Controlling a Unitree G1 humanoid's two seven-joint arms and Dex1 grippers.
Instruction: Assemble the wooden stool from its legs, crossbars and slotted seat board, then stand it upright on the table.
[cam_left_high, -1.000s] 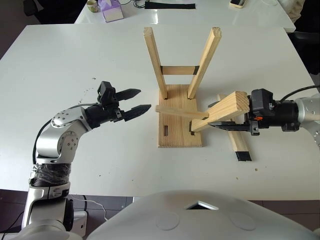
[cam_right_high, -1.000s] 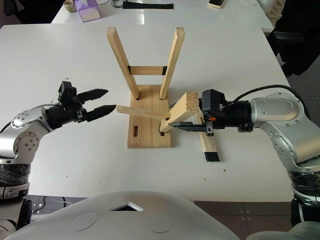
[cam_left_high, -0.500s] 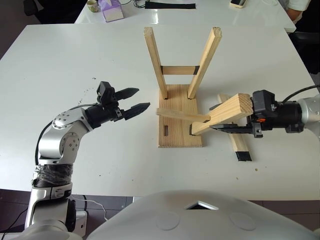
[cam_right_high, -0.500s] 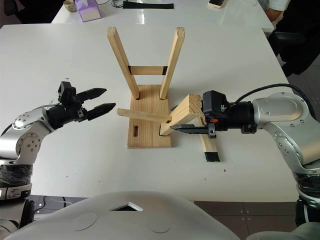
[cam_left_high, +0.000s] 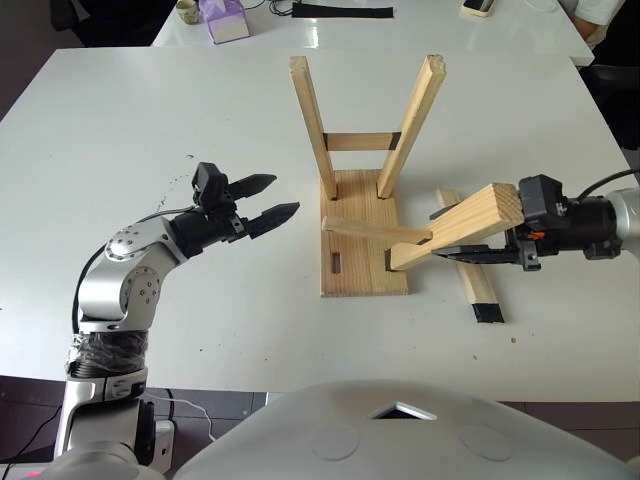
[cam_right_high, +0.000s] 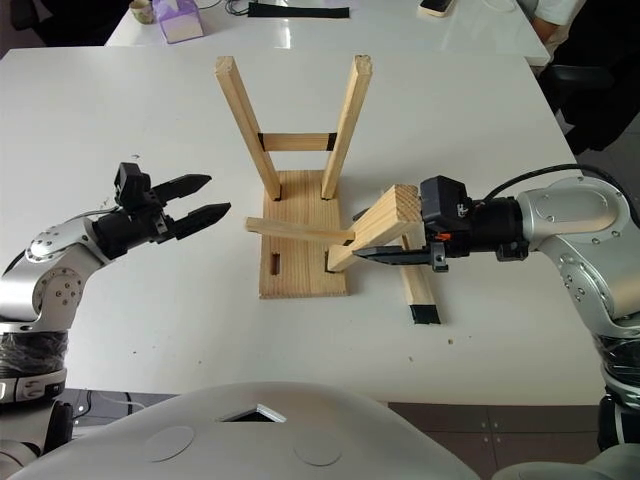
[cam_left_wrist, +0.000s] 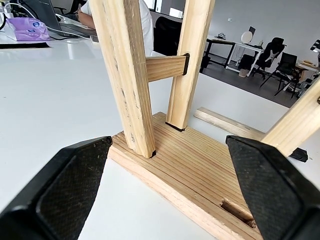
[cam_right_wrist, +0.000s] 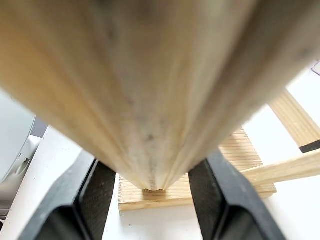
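Note:
The slotted seat board (cam_left_high: 350, 278) lies flat on the white table. Two legs (cam_left_high: 311, 125) (cam_left_high: 410, 122) stand in it, joined by a crossbar (cam_left_high: 357, 141). My right gripper (cam_left_high: 452, 256) is shut on a third leg (cam_left_high: 457, 226), held tilted with its lower end at the board's right edge. A thin crossbar (cam_left_high: 365, 230) sticks out from that leg to the left, over the board. In the right wrist view the leg (cam_right_wrist: 150, 85) sits between both fingers (cam_right_wrist: 97, 197). My left gripper (cam_left_high: 270, 197) hovers open to the left of the board, nothing between its fingers (cam_left_wrist: 60, 192).
Another wooden piece with a black end (cam_left_high: 478, 288) lies on the table right of the board, under my right gripper. A tissue box (cam_left_high: 221, 18) and a cup (cam_left_high: 185, 11) stand on a second table behind. Bare table surface (cam_left_high: 180, 110) spreads to the left.
My right gripper has drawn the tilted leg to the right, its crossbar following. The left gripper has stayed open and hardly moved.

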